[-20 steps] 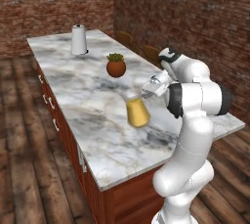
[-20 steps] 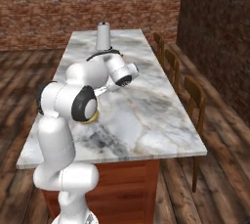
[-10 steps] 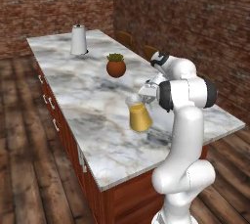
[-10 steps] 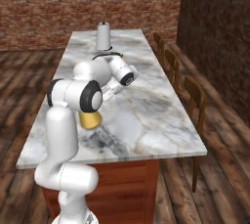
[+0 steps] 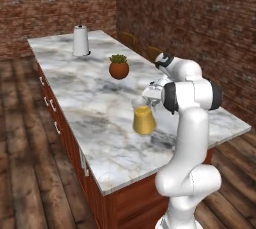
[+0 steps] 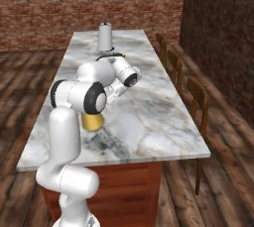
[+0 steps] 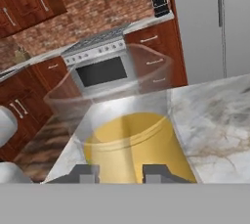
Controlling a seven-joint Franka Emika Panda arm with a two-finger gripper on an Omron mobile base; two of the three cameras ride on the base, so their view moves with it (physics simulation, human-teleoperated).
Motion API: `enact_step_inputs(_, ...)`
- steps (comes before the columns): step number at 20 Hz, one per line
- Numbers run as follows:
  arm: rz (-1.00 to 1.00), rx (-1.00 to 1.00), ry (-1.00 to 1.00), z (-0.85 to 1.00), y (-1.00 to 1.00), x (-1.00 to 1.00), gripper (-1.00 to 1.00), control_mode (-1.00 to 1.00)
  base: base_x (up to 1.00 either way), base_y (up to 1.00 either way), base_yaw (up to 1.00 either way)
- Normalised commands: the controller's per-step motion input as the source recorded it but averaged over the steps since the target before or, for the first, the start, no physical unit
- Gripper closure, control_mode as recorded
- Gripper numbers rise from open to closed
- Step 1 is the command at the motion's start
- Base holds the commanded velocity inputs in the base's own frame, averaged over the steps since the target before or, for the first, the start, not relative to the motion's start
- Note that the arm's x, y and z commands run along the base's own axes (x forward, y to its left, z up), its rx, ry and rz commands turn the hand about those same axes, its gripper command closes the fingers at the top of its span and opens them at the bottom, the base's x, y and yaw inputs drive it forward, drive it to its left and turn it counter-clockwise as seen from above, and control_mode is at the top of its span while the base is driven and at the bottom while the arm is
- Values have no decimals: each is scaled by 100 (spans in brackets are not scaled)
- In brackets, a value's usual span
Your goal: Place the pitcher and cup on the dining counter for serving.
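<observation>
The pitcher (image 5: 143, 120), clear glass with amber-yellow liquid, stands upright on the white marble dining counter (image 5: 90, 98) near its front end. My gripper (image 5: 150, 96) is at the pitcher's upper rim on the side toward the arm, shut on it. The hand view looks down over the pitcher (image 7: 132, 140) from close up, its wide clear top ahead of the gripper (image 7: 119, 174) and the dining counter (image 7: 215, 115) beneath. From the right base view the pitcher (image 6: 92, 122) is half hidden behind my arm. The cup is out of view.
A white paper-towel roll (image 5: 80, 40) stands at the counter's far end and a potted plant (image 5: 119, 67) sits mid-counter beyond the pitcher. Wooden chairs (image 6: 196, 97) line the right side. The hand view looks over an oven (image 7: 102, 71) and a fridge (image 7: 210, 22).
The pitcher went from tilted, just over the counter, to upright and resting on it. My arm swung inward with it; the jaws eased very slightly.
</observation>
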Motion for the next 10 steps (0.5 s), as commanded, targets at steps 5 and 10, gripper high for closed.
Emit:
enact_step_inputs(5, -1, 0, -2, 12, -1, -11, -100, -100, 0, 0, 0)
enact_step_inputs(10, -17, 0, -7, 42, -16, -32, -100, -100, 0, 0, 0)
